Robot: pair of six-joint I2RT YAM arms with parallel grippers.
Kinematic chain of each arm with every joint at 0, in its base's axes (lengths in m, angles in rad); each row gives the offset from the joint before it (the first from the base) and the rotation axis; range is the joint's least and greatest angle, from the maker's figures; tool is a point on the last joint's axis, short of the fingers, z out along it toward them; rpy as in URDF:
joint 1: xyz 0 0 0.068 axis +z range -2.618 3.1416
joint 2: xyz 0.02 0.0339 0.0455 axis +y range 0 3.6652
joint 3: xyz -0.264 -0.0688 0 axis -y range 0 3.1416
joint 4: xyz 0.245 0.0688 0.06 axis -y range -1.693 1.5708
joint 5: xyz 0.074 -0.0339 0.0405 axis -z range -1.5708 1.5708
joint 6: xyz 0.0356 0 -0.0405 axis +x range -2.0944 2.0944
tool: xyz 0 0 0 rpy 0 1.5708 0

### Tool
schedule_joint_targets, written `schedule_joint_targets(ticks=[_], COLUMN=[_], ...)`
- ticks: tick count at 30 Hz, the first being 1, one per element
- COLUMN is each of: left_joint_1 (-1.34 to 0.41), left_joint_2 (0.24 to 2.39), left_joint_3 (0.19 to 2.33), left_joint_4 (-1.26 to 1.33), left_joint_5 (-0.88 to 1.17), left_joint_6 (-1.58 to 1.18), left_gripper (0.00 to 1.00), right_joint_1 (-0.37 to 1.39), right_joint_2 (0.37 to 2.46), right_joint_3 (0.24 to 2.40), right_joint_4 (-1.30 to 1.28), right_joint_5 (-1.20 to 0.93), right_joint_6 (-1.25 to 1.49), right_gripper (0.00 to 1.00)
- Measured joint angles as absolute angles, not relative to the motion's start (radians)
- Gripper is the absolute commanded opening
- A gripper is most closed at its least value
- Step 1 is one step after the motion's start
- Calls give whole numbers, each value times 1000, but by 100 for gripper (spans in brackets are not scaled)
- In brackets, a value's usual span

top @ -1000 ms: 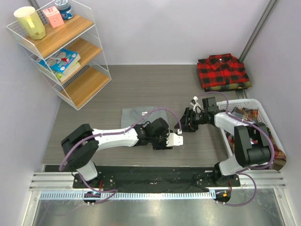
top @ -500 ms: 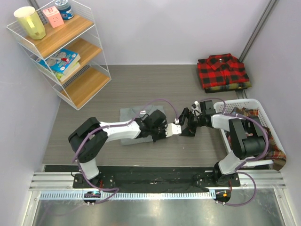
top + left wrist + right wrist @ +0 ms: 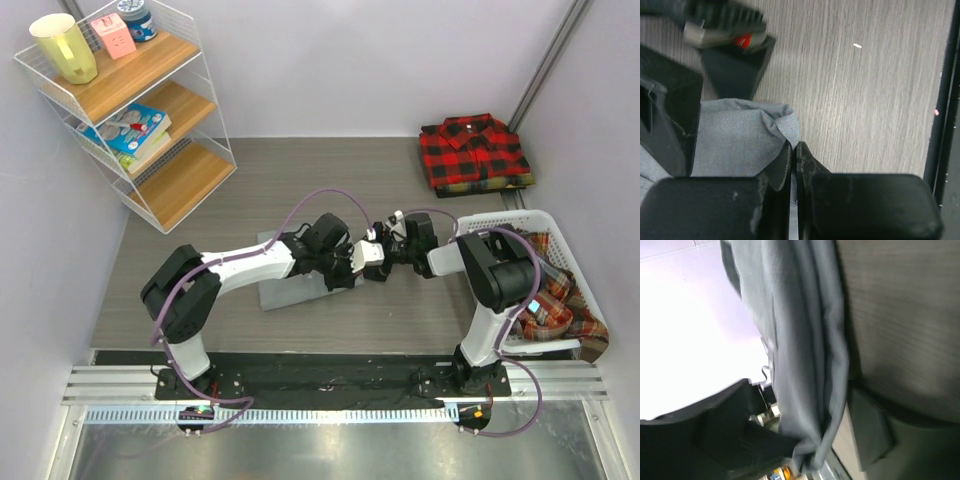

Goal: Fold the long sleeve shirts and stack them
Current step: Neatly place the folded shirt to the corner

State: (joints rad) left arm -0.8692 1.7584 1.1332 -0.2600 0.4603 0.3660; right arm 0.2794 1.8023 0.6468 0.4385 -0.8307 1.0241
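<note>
The plain grey shirt (image 3: 283, 290) lies folded on the table under my left arm. My left gripper (image 3: 372, 262) is shut on a corner of it. In the left wrist view the jaws (image 3: 794, 148) pinch a fold of the grey shirt (image 3: 735, 145) just above the wood. My right gripper (image 3: 392, 252) stands open right against the left one. Its finger (image 3: 869, 432) sits beside the hanging grey shirt (image 3: 805, 355) without pinching it. A red-and-black checked shirt (image 3: 474, 152) lies folded at the back right.
A white basket (image 3: 500, 219) at the right holds plaid shirts (image 3: 560, 300), some spilling over its near corner. A wire shelf rack (image 3: 140, 120) with a cup, box and books stands at the back left. A black rail (image 3: 945, 115) edges the table.
My left gripper shut on the grey shirt's corner and pulled it up and away from the near edge. My right gripper opened and moved left to meet it.
</note>
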Motion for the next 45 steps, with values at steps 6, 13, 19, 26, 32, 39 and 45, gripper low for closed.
schedule_joint_targets(ticks=[6, 13, 19, 26, 32, 39, 45], left_joint_1=[-851, -824, -800, -696, -605, -595, -595], left_joint_2=[1735, 1723, 1722, 1625, 1544, 1534, 1534], left_joint_3=[1151, 1167, 1200, 1255, 1253, 1203, 1169], left_joint_4=[-284, -292, -370, -616, -785, -826, -818], left_joint_5=[487, 520, 526, 595, 599, 548, 505], left_joint_6=[366, 359, 337, 321, 325, 266, 220], left_gripper=[0, 4, 69, 100, 100, 100, 100], right_joint_1=[314, 367, 378, 260, 130, 32, -2], right_joint_2=[1922, 2029, 2044, 2039, 2058, 2300, 2391], right_joint_3=[665, 728, 862, 1232, 1601, 2193, 2399], right_joint_4=[676, 808, 572, 44, -327, -645, -782], right_joint_5=[-789, -670, -607, -474, -374, -288, -207], right_joint_6=[1159, 1268, 1172, 755, 337, -41, -187], right_gripper=[68, 21, 1, 1, 1, 1, 1])
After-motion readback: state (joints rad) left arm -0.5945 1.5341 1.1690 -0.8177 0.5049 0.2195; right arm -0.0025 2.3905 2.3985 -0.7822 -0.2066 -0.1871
